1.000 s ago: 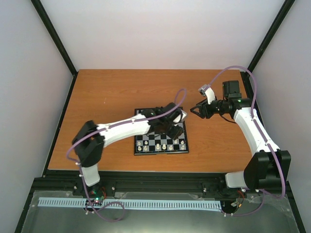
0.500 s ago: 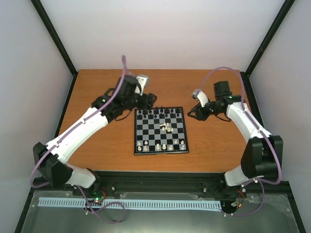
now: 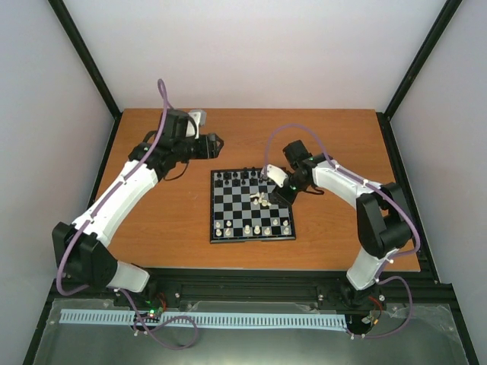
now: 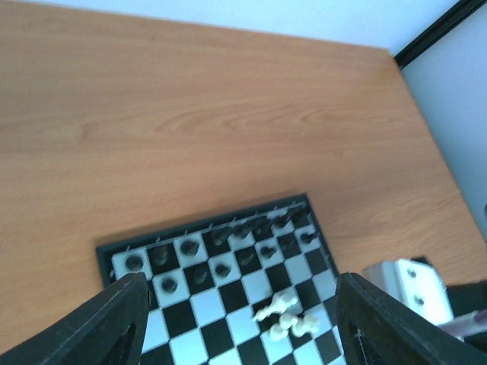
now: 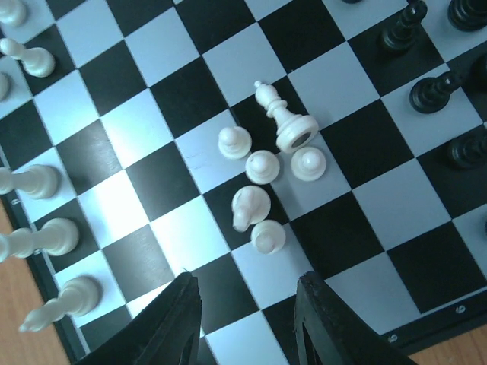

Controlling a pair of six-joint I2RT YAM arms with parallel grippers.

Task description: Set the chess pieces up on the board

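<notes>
Here's the board (image 3: 252, 205), sitting square in the middle of the counter (image 3: 152, 228), a touch closer to the near edge than the far one. The black pieces (image 3: 247, 177) stand along the board's far side. There's a back row, and the row in front of it looks patchy. The white row (image 3: 251, 227) stands along the board's near side.

Now look at the middle of the board, over toward its right side. The loose white cluster (image 5: 262, 179) is a handful of small white men bunched together, some touching. One of them, the tipped white piece (image 5: 285, 122), is taller than the rest and lies on its side with its round base showing.

The right hand (image 5: 247, 312) is over the board, right beside that cluster on the side toward the counter's right edge. Its fingers (image 5: 179, 323) are parted about a third of the way with nothing between them. The nearest little white man sits just ahead of the gap, and no piece is gripped.

The left hand (image 3: 211, 144) is over the far-left part of the counter, close to the far edge and well apart from the board. From its wrist camera the two dark fingers (image 4: 114, 323) are spread wide, and between them there's only a slanting view of the board's far side and the loose white cluster. It is empty and touching nothing.
</notes>
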